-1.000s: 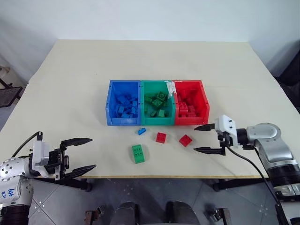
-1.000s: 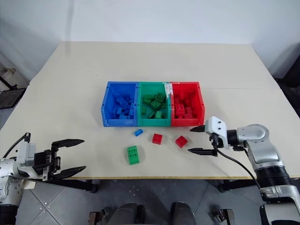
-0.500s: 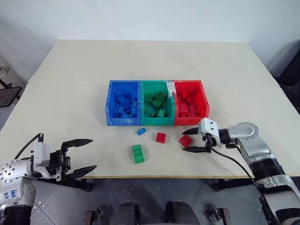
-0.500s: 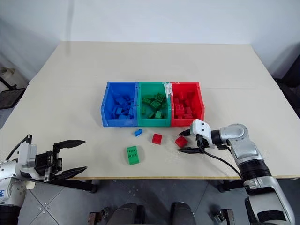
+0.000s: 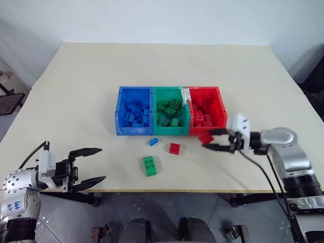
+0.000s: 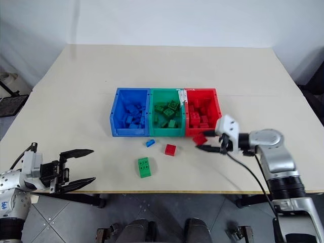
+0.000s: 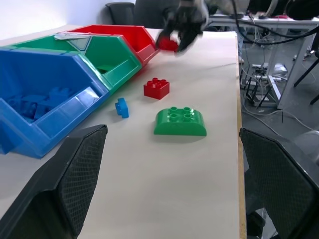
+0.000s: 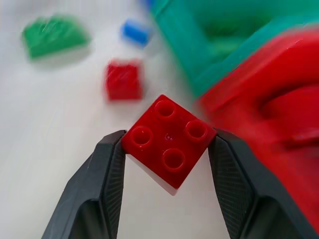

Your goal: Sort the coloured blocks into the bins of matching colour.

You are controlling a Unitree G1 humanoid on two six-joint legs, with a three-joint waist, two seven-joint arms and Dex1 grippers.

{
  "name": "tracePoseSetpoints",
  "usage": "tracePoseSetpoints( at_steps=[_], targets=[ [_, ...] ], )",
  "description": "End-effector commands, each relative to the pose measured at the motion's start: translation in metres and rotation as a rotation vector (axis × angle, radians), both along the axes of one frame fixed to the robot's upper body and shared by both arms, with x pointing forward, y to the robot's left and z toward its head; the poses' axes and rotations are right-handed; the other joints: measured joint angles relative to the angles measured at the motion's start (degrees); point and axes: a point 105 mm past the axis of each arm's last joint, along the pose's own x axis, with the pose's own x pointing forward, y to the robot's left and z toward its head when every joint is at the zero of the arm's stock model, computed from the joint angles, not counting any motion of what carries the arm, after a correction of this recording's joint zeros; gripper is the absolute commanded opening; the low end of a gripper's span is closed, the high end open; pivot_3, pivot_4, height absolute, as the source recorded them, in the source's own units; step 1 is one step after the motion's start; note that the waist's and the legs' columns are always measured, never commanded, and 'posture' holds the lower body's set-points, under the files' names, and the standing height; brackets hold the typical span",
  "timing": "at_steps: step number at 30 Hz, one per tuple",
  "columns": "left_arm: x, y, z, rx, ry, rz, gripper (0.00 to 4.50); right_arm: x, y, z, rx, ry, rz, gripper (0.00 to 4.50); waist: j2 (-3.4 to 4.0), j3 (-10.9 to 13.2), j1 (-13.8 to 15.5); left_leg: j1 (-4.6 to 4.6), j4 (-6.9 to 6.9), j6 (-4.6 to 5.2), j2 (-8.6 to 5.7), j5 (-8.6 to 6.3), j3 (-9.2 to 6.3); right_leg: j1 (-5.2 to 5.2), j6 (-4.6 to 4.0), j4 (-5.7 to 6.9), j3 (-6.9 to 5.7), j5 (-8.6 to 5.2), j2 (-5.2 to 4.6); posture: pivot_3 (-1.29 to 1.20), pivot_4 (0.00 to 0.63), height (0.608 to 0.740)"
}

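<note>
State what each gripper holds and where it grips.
The right gripper pinches a red brick by two opposite corners, studs facing its camera. The left gripper is open, holding nothing.

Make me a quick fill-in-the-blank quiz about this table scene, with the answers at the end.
1. The right claw grips a ____ block.
2. The middle bin is coloured ____.
3. The left claw holds ____.
4. The small blue block lies in front of the ____ bin.
Answers: red; green; nothing; blue

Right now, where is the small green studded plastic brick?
In the left eye view the green studded plastic brick lies on the pale table near its front edge, apart from the bins, just below the tiny blue brick and left of the loose red brick.
</note>
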Motion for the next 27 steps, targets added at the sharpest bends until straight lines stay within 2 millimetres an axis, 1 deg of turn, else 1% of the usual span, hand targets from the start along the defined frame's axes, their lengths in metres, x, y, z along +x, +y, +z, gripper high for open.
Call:
tracePoseSetpoints(
  at_steps=[1,3,5,7,9,10,12,14,15,16,19,21,23,25,27],
  targets=[
    [-0.003,-0.003,0.005,0.006,-0.02,-0.079,4.5,0.018,-0.006,0.047,0.044,-0.142,-0.086,2.08,0.0,0.0,-0.08,0.01,0.0,0.0,0.01,0.0,0.0,0.0,0.0,0.01,-0.01,0.0,0.0,0.0,0.15,0.74],
    [-0.001,-0.004,0.006,0.006,-0.023,-0.08,4.5,0.03,-0.006,0.055,0.042,-0.164,-0.118,2.08,0.01,0.0,-0.4,0.03,-0.02,-0.04,0.03,-0.02,0.0,-0.01,0.0,0.02,-0.03,0.0,0.02,0.0,0.15,0.74],
    [0.001,-0.006,0.006,0.004,-0.029,-0.079,4.5,0.048,-0.005,0.055,0.014,-0.176,-0.153,2.08,0.0,0.0,-0.97,0.03,-0.05,-0.05,0.04,-0.02,0.0,-0.03,0.0,0.06,-0.05,0.0,0.03,0.0,0.15,0.74],
    [0.002,-0.007,0.006,0.003,-0.035,-0.077,4.5,0.061,-0.003,0.053,-0.014,-0.179,-0.173,2.08,0.0,0.0,-1.43,0.04,-0.07,-0.04,0.03,-0.02,-0.02,-0.03,0.0,0.1,-0.09,0.0,0.04,0.0,0.15,0.74],
    [0.003,-0.007,0.006,0.003,-0.041,-0.072,4.5,0.069,-0.003,0.048,-0.038,-0.17,-0.186,2.8,0.01,0.0,-1.47,0.01,-0.08,-0.04,0.02,-0.02,-0.02,-0.06,0.0,0.14,-0.13,0.0,0.05,0.0,0.15,0.74],
    [0.004,-0.007,0.007,0.004,-0.044,-0.069,4.5,0.071,-0.003,0.046,-0.046,-0.169,-0.185,2.99,0.01,0.01,-1.45,0.01,-0.08,-0.04,0.02,-0.02,-0.02,-0.08,0.0,0.16,-0.14,0.0,0.05,0.0,0.15,0.74],
    [0.004,-0.007,0.007,0.004,-0.049,-0.065,4.5,0.076,-0.004,0.045,-0.055,-0.178,-0.199,3.68,0.04,0.03,-1.42,0.0,-0.08,-0.04,0.0,-0.02,-0.02,-0.08,0.0,0.18,-0.18,0.0,0.08,0.0,0.15,0.74],
    [0.004,-0.008,0.007,0.003,-0.051,-0.063,4.5,0.077,-0.005,0.045,-0.055,-0.187,-0.197,4.36,0.05,0.03,-1.4,-0.01,-0.06,-0.04,-0.02,-0.02,-0.02,-0.08,0.0,0.18,-0.19,0.0,0.08,0.0,0.15,0.74],
    [0.004,-0.008,0.007,0.003,-0.052,-0.064,4.5,0.076,-0.005,0.046,-0.054,-0.189,-0.194,4.47,0.05,0.03,-1.4,-0.02,-0.06,-0.04,-0.02,-0.02,-0.02,-0.08,0.0,0.18,-0.19,0.0,0.08,0.0,0.15,0.74],
    [0.003,-0.008,0.007,0.003,-0.052,-0.064,4.5,0.076,-0.005,0.046,-0.053,-0.191,-0.191,4.47,0.05,0.03,-1.44,-0.01,-0.06,-0.04,-0.01,-0.02,-0.03,-0.08,0.0,0.19,-0.19,0.0,0.08,0.0,0.15,0.74],
    [0.003,-0.008,0.007,0.002,-0.048,-0.066,4.5,0.069,-0.006,0.05,-0.031,-0.197,-0.163,4.47,0.05,0.03,-1.47,-0.01,-0.06,-0.04,0.0,-0.02,-0.03,-0.08,0.0,0.18,-0.18,0.0,0.07,0.0,0.15,0.74],
    [0.004,-0.009,0.007,0.001,-0.045,-0.073,4.5,0.05,-0.007,0.048,0.01,-0.167,-0.081,4.47,0.06,0.04,-1.28,-0.01,-0.06,-0.04,0.0,-0.02,-0.03,-0.08,0.0,0.19,-0.18,0.0,0.07,0.0,0.15,0.74],
    [0.005,-0.009,0.007,0.0,-0.044,-0.077,4.5,0.027,-0.011,0.041,0.026,-0.116,0.01,4.47,0.06,0.04,-1.0,-0.03,-0.03,-0.02,-0.01,-0.03,-0.27,0.01,0.01,0.21,-0.16,0.0,0.06,0.0,0.15,0.74],
    [0.007,-0.008,0.008,0.002,-0.043,-0.079,4.5,0.009,-0.02,0.034,0.01,-0.081,0.05,4.47,0.06,0.04,-0.47,-0.03,0.0,0.01,-0.02,-0.05,-0.42,0.14,0.01,0.16,-0.13,0.01,0.06,0.0,0.15,0.74],
    [0.009,-0.008,0.008,0.005,-0.043,-0.081,4.5,-0.006,-0.033,0.026,-0.022,-0.038,0.058,4.47,0.11,0.07,-0.29,0.01,0.03,0.02,-0.06,-0.06,-0.37,0.24,0.01,0.03,-0.15,0.01,0.06,0.0,0.15,0.74]
  ],
)
